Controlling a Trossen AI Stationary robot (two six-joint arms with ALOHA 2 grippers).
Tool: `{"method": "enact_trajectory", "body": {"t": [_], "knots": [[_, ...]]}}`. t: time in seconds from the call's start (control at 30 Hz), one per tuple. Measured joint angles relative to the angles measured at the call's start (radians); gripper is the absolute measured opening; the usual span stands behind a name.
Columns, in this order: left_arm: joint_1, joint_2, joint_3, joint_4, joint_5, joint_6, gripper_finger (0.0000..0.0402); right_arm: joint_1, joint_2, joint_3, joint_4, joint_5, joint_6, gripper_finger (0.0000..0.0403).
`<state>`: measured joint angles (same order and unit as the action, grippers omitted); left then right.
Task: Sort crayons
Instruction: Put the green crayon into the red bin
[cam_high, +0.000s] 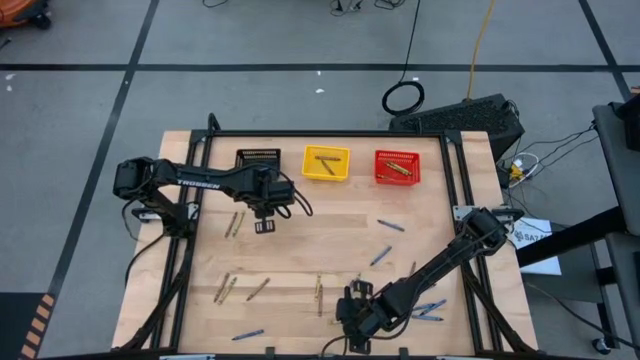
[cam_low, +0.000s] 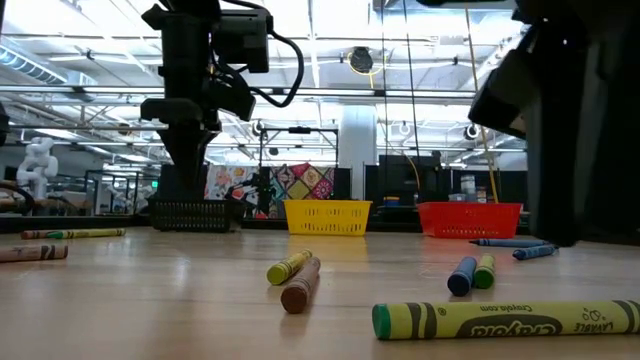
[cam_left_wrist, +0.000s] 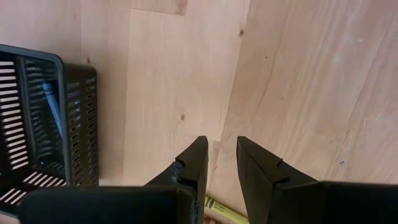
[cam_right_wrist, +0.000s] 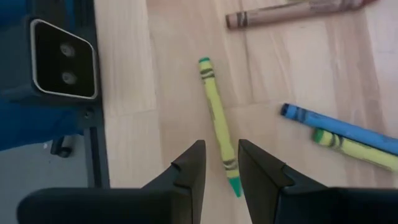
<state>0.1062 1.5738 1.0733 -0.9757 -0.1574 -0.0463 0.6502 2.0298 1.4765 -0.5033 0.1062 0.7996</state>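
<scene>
Crayons lie scattered flat on the wooden table (cam_high: 330, 245): blue ones (cam_high: 390, 225), olive and tan ones (cam_high: 235, 222). My right gripper (cam_right_wrist: 219, 155) hangs open near the table's front edge (cam_high: 350, 322), slanting down over a yellow-green crayon (cam_right_wrist: 217, 118) that lies on the wood; its near end shows between the fingers, and I see no touch. My left gripper (cam_left_wrist: 221, 158) stands open and empty above bare wood (cam_high: 265, 225), just in front of the black basket (cam_left_wrist: 43, 118).
Black (cam_high: 258, 160), yellow (cam_high: 326, 163) and red (cam_high: 397, 167) mesh baskets stand in a row along the far edge; the yellow and red ones hold crayons. Near my right gripper lie a brown crayon (cam_right_wrist: 292, 12), a blue one (cam_right_wrist: 336, 127) and another yellow-green one (cam_right_wrist: 354, 149).
</scene>
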Motion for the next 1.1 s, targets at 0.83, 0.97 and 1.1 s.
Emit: {"method": "enact_trajectory", "body": {"t": [0.83,0.97,1.1], "knots": [[0.0,0.0,0.0,0.01,0.0,0.0,0.0077,-0.002,0.102,0.005,-0.028,-0.04,-0.002,0.0056],[0.0,0.0,0.0,0.01,0.0,0.0,0.0077,-0.002,0.104,0.003,-0.036,-0.041,-0.027,0.0028],[0.0,0.0,0.0,0.014,0.0,0.0,0.0077,-0.002,0.105,0.003,-0.053,-0.048,-0.051,0.0005]]}}
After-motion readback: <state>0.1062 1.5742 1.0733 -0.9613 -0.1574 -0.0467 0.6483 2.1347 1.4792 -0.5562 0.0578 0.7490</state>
